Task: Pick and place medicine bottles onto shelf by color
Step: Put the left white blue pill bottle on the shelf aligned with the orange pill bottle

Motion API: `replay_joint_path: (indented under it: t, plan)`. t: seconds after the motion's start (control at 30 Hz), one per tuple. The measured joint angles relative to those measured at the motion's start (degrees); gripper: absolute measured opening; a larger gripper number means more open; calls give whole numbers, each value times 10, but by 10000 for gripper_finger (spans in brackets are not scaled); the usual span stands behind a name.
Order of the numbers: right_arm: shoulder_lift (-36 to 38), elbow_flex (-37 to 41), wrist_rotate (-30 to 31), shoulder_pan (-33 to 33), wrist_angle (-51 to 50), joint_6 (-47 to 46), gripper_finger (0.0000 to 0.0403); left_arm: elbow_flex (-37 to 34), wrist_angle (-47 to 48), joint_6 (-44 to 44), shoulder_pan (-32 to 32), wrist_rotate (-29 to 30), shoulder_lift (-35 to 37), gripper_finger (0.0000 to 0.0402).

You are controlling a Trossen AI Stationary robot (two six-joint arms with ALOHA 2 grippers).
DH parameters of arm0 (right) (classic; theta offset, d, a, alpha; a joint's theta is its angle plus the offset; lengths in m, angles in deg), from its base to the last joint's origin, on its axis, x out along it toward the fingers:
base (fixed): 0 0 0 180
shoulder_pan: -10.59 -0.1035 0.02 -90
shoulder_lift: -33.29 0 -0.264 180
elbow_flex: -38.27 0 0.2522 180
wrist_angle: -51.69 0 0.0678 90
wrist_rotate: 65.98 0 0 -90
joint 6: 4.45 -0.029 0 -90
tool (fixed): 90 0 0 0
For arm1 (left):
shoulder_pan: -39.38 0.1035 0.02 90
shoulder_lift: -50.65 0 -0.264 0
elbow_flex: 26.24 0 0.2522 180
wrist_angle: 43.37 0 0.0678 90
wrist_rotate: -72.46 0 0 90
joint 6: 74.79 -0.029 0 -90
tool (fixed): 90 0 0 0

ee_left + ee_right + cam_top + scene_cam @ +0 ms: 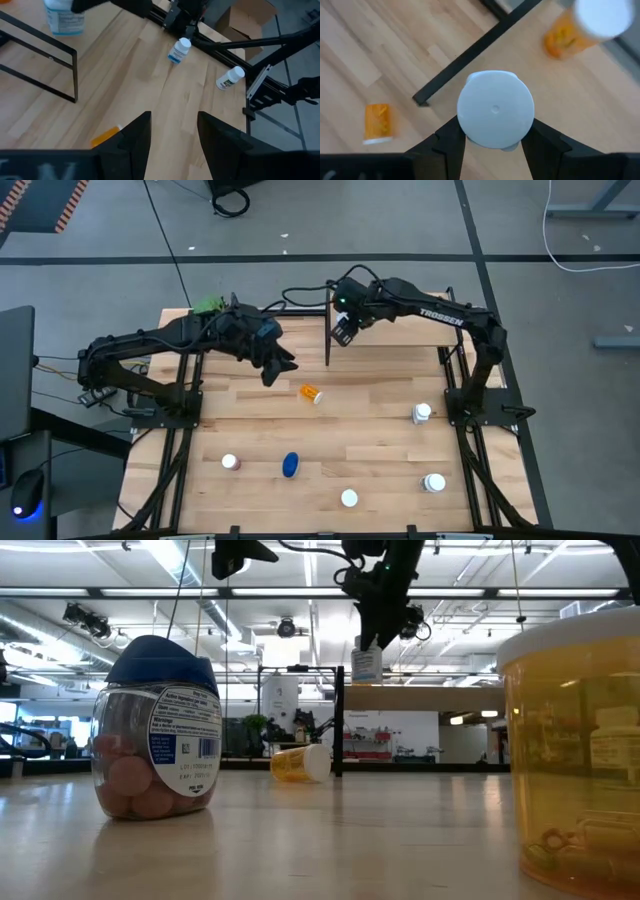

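Right arm: "TROSSEN" in white letters along its upper link.
Blue-capped bottle: label with print and barcode, too small to read.

Green plant, perhaps; cardboard box

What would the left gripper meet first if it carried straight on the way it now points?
Probably the bare wooden table. The left gripper is open and empty, and nothing lies between its fingers; an orange bottle on its side lies just beside that line. Depth is hard to judge.
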Motion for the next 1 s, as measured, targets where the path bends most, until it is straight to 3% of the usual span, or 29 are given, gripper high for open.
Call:
replay_joint_path:
  t: [0.6,1.0]
  plan:
    - [-14,0,4,12,-2,-40,178,0,-1,-15,0,0,0,167]
    - [-14,0,10,12,-1,-82,223,0,-1,-15,0,0,0,167]
